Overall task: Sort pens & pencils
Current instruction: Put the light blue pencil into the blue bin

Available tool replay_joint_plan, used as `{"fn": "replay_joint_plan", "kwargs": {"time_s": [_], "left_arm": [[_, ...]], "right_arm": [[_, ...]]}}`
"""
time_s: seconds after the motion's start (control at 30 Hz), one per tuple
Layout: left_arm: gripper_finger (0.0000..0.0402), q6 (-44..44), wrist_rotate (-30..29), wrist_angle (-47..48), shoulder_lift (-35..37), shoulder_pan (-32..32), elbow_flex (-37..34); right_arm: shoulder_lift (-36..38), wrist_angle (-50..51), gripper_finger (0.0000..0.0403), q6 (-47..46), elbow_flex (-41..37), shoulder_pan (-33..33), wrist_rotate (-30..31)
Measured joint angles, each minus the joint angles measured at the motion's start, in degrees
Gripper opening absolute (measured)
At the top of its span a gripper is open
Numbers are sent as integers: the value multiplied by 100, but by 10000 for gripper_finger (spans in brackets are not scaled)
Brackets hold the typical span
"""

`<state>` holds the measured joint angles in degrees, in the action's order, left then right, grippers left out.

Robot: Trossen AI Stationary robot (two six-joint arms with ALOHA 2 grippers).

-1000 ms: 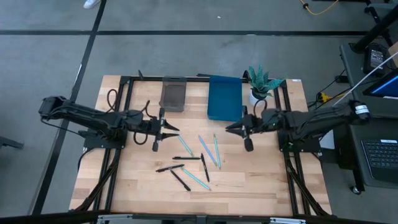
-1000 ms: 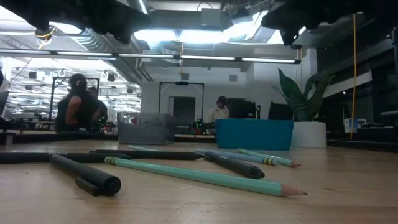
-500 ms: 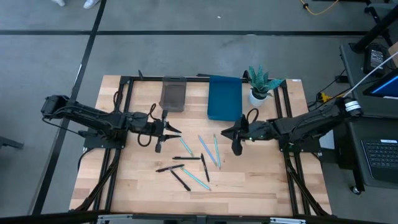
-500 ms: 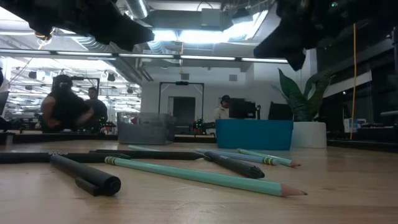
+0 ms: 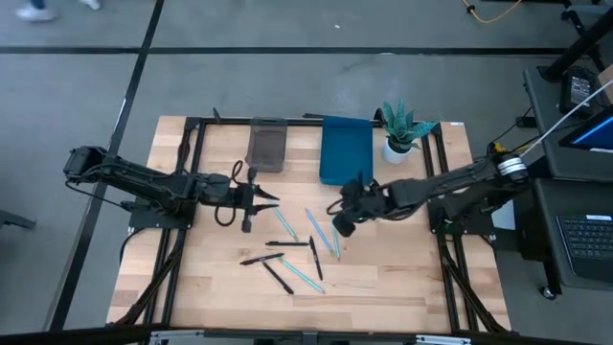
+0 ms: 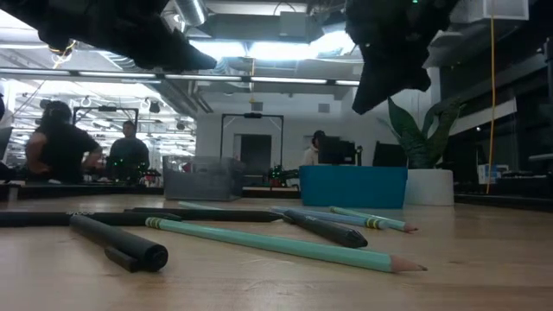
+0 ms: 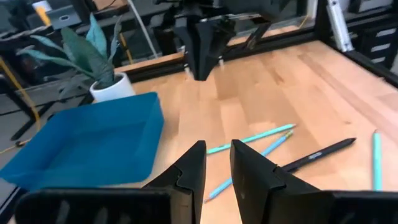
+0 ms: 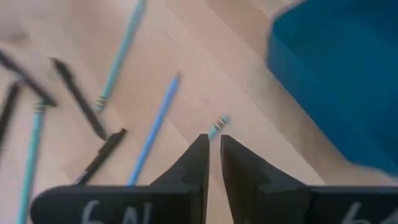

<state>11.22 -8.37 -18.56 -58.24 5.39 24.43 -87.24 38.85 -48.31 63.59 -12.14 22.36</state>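
The pens & pencils lie flat and scattered on the wooden table (image 5: 383, 278): several black pens (image 5: 287, 243) and several pale blue-teal pencils (image 5: 317, 222). My right gripper (image 5: 336, 226) hangs tipped downward just over the right-hand pencils. Its fingers stand a narrow gap apart with nothing between them (image 8: 212, 142). A pencil's eraser end (image 8: 219, 123) lies just beyond the tips. My left gripper (image 5: 274, 199) hovers nearly level left of the scatter, its fingers slightly apart and holding nothing (image 7: 217, 149). From the left wrist, pencils (image 7: 252, 138) and a pen (image 7: 317, 154) show ahead.
A grey bin (image 5: 266, 144) and a blue bin (image 5: 346, 149) stand at the table's far edge, with a potted plant (image 5: 402, 129) to their right. Black frame rails (image 5: 182, 230) run along both sides. People stand in the room beyond the table (image 6: 65, 147).
My right gripper has come down toward the pencils, with little sideways movement. It has tipped from nearly level to pointing steeply down and has rolled.
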Motion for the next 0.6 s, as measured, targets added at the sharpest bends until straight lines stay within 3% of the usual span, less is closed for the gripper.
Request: {"fn": "replay_joint_plan", "kwargs": {"time_s": [0.2, 0.37, 0.6], "left_arm": [[66, 129, -38, 8, 0, 0, 0], [69, 145, -38, 10, 2, 0, 0], [65, 289, -36, 10, 2, 0, 0]], "right_arm": [[-559, 389, 44, -698, 444, 9, -57], [-781, 380, 44, -238, 491, 154, -419], [-989, 319, 44, -270, 492, 265, -477]]}}
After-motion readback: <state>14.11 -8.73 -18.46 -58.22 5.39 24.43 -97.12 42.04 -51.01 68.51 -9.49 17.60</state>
